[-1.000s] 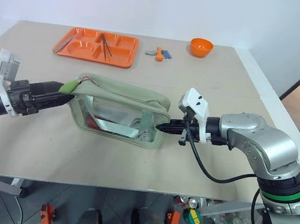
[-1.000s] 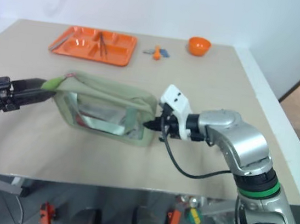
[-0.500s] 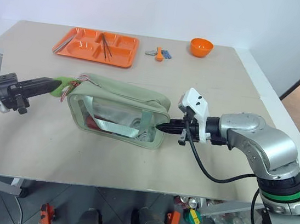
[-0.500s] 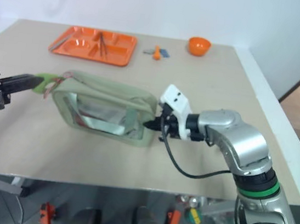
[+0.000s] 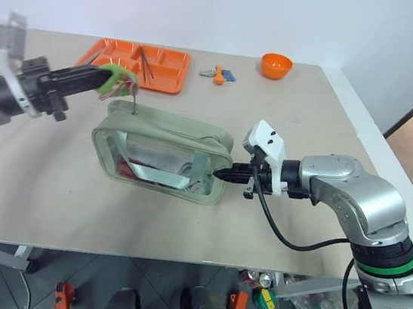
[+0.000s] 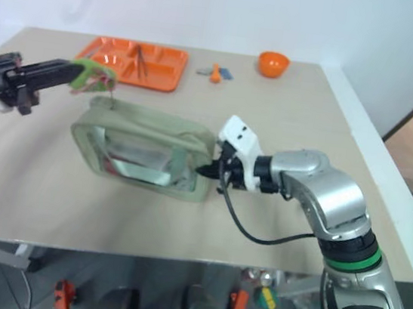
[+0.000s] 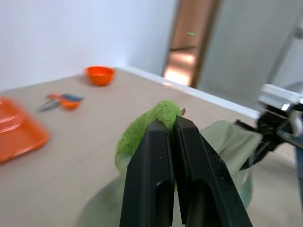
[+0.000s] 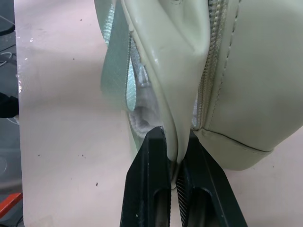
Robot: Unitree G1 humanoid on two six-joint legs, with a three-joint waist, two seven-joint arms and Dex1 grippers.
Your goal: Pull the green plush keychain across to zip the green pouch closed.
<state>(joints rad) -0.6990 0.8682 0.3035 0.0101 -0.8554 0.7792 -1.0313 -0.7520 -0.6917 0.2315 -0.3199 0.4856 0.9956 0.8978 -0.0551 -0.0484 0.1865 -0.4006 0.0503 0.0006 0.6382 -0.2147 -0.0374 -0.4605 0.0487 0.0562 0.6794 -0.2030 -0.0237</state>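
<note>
The pale green pouch (image 5: 162, 155) with a clear window lies in the middle of the table. My left gripper (image 5: 103, 80) hangs above the pouch's left end, shut on the green plush keychain (image 5: 117, 79), whose thin loop runs down to the zipper. In the left wrist view the fuzzy keychain (image 7: 142, 137) sits pinched between the black fingers (image 7: 154, 179). My right gripper (image 5: 228, 174) is shut on the right end of the pouch (image 8: 246, 94); the right wrist view shows a fold of its fabric between the fingers (image 8: 156, 175).
An orange tray (image 5: 103, 68) with utensils in it lies at the back left. An orange bowl (image 5: 277, 65) and a few small items (image 5: 219, 73) sit at the back of the table. The table's front edge runs well below the pouch.
My left gripper held the plush keychain at the pouch's left end and rose up and to the right with it. The right gripper stayed put.
</note>
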